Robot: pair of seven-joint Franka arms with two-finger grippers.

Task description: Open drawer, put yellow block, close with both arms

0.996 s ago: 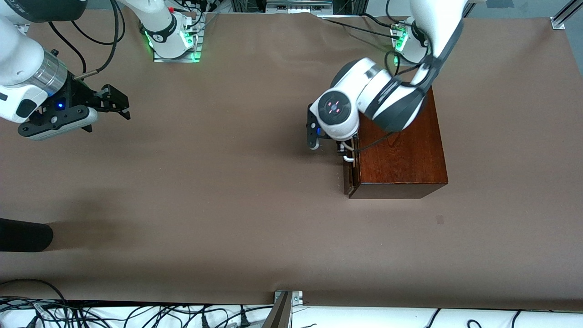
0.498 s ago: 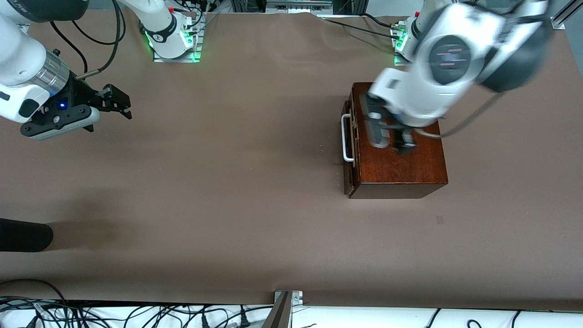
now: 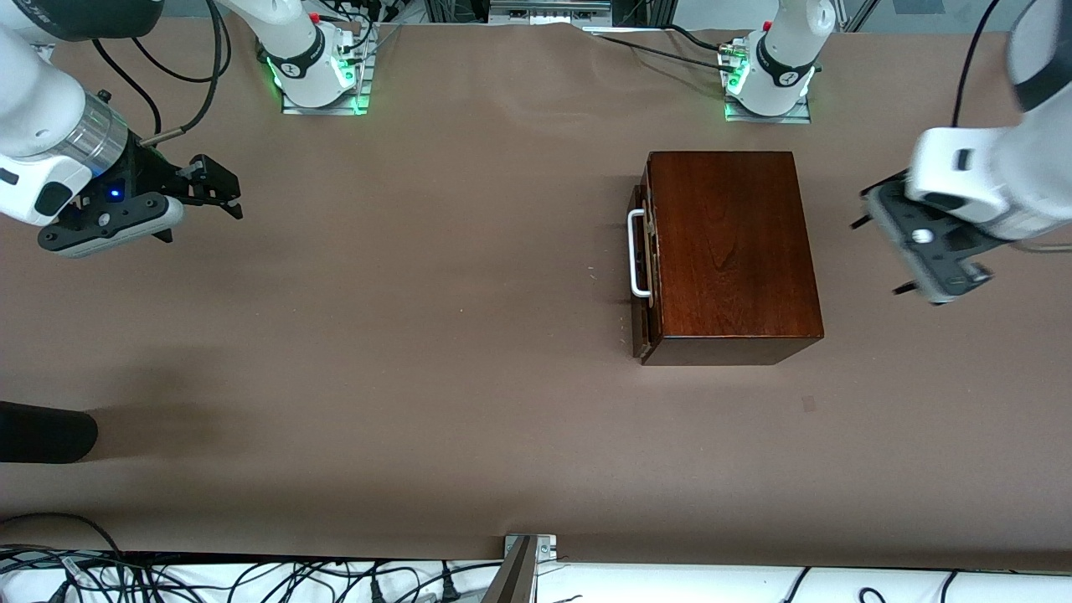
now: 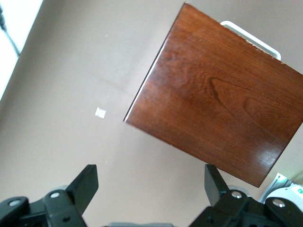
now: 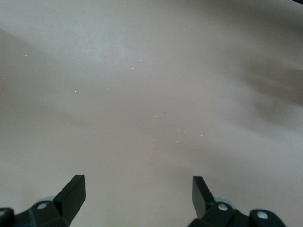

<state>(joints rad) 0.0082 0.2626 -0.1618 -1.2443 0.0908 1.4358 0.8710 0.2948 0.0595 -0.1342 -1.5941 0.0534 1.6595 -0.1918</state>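
Note:
The dark reddish-brown wooden box (image 3: 733,251) stands on the table near the left arm's base. Its drawer (image 3: 643,322) is pushed in, with the white bar handle (image 3: 639,254) facing the right arm's end. The box (image 4: 213,104) and handle (image 4: 251,38) also show in the left wrist view. My left gripper (image 3: 879,255) is open and empty, up in the air beside the box, over bare table at the left arm's end; it shows in its own wrist view (image 4: 149,182). My right gripper (image 3: 228,197) is open and empty over bare table at the right arm's end, also in its wrist view (image 5: 137,191). The yellow block is out of view.
A dark rounded object (image 3: 42,431) lies at the table's edge at the right arm's end, nearer the front camera. A small mark (image 3: 808,404) is on the brown cover just nearer the camera than the box. Both arm bases (image 3: 318,75) (image 3: 766,79) stand along the top.
My left gripper left the drawer handle, swung up across the box top and out to the left arm's end of the table. The right arm has barely moved.

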